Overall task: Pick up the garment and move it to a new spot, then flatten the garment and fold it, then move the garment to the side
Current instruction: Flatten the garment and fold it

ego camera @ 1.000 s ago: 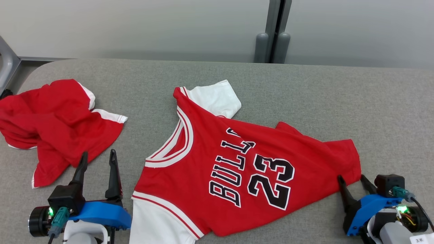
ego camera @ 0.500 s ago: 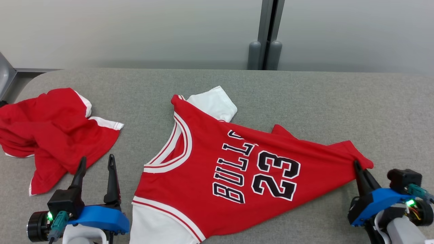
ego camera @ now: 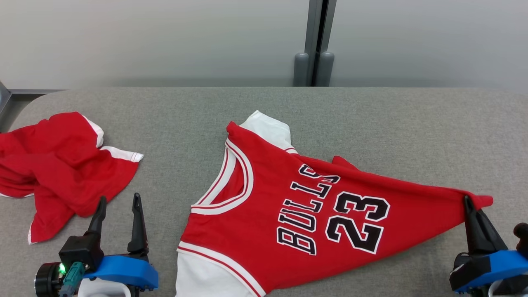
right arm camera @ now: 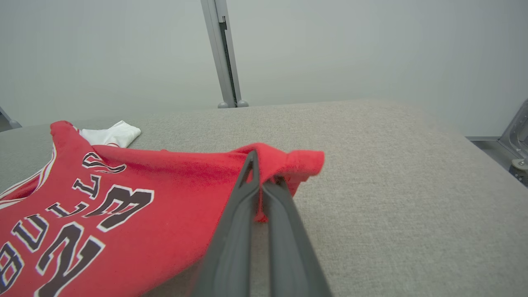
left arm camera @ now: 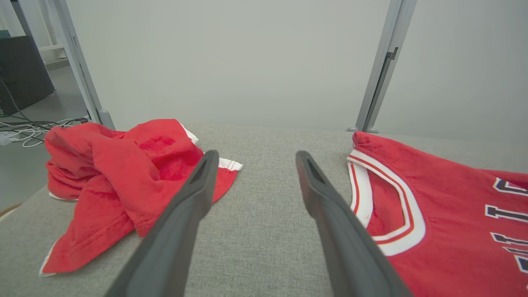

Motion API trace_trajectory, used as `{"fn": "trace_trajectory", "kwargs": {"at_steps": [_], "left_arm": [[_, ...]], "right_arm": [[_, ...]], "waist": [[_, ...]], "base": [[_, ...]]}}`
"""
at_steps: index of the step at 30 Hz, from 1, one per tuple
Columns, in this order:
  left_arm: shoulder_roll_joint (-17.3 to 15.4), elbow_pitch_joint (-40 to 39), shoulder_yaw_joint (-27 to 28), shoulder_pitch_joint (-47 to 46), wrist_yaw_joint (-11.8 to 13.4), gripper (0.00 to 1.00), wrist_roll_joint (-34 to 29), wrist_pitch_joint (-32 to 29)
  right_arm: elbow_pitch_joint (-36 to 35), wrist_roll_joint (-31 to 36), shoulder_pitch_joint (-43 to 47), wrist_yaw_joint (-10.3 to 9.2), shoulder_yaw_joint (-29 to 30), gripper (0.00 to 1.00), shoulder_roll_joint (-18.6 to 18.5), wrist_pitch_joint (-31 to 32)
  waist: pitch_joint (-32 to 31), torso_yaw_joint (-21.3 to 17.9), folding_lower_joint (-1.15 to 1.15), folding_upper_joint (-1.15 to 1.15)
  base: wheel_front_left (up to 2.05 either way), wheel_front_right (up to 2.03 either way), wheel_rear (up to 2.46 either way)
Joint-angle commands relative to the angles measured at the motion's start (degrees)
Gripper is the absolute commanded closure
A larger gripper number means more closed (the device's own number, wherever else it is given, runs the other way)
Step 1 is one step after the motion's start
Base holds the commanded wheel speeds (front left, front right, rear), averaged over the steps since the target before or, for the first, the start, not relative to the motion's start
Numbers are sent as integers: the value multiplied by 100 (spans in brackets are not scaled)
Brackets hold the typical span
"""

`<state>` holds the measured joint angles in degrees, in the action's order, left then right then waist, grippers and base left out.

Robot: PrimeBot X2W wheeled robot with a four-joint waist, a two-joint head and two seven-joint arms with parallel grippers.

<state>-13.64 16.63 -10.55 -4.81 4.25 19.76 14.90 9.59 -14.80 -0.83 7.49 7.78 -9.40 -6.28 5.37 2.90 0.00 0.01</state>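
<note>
Since the earlier frame the right pincer (ego camera: 468,202) has carried the jersey's hem corner (ego camera: 480,201) further toward the robot's right, and the cloth has stretched out behind it. The head camera has also shifted, so part of the apparent displacement is not the garment's own.

The jersey (ego camera: 313,214) lies face up on the middle of the desk (ego camera: 371,123), collar toward the left and hem toward the right. Its lower edge runs taut up to the held corner. That pincer is closed on the corner, with the cloth bunched around the fingertips. In my judgement the hold serves to drag and tension the garment so that it lies flat; flattening is under way and folding has not begun. One white sleeve (ego camera: 268,128) shows at the far edge, partly tucked beneath the body.

The left pincer (ego camera: 119,198) stands wide and holds nothing, between the jersey's collar and a crumpled red heap (ego camera: 62,165) of a second garment, touching neither.

The desk is covered in grey fabric, with rounded corners. Behind it stands a plain pale wall (ego camera: 165,41) with a grey post (ego camera: 315,41). Cables (left arm camera: 29,128) lie on the floor at the left.
</note>
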Motion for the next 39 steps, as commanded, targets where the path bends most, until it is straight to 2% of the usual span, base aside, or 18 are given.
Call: {"fn": "trace_trajectory", "kwargs": {"at_steps": [1,6,12,18,27,28,29,30,31,34,39], "left_arm": [[13,-3,-33,-50,0,0,17,27],[20,9,-47,-166,-14,0,16,29],[69,70,-111,-350,-65,0,10,27],[183,149,-142,-538,-103,0,20,31],[382,227,-105,-691,-212,0,-62,34],[402,237,-96,-719,-222,0,-74,34],[418,247,-90,-741,-237,0,-82,34],[418,247,-90,-741,-237,0,-82,34],[431,259,-77,-759,-259,0,-102,34],[476,292,-24,-762,-285,0,-143,34],[491,291,109,-718,-311,0,-226,35]], "right_arm": [[-170,62,27,1,-4,100,47,67],[-574,155,-552,1,-399,100,102,272],[-110,233,-1951,1,-1205,100,22,191],[1094,263,-3461,1,-1969,100,111,18],[3669,288,-5180,1,-2869,100,499,-438],[3947,311,-5282,1,-2961,85,531,-493],[4193,312,-5359,1,-3057,29,564,-515],[4193,312,-5359,1,-3057,29,564,-515],[4442,261,-5420,1,-3151,0,592,-542],[4921,80,-5577,1,-3271,0,628,-690],[5058,-195,-5490,1,-3420,0,630,-876]], "waist": [[19,22,0,-1],[95,74,0,-1],[207,311,0,-1],[371,685,0,-1],[635,1163,0,-1],[657,1198,0,-1],[678,1226,0,-1],[678,1226,0,-1],[691,1243,0,-1],[712,1252,0,-1],[667,1051,0,-1]], "base": [[0,0,0],[0,0,0],[0,0,0],[0,0,0],[0,0,0],[0,0,0],[0,0,0],[0,0,0],[0,0,0],[0,0,0],[0,0,0]]}}
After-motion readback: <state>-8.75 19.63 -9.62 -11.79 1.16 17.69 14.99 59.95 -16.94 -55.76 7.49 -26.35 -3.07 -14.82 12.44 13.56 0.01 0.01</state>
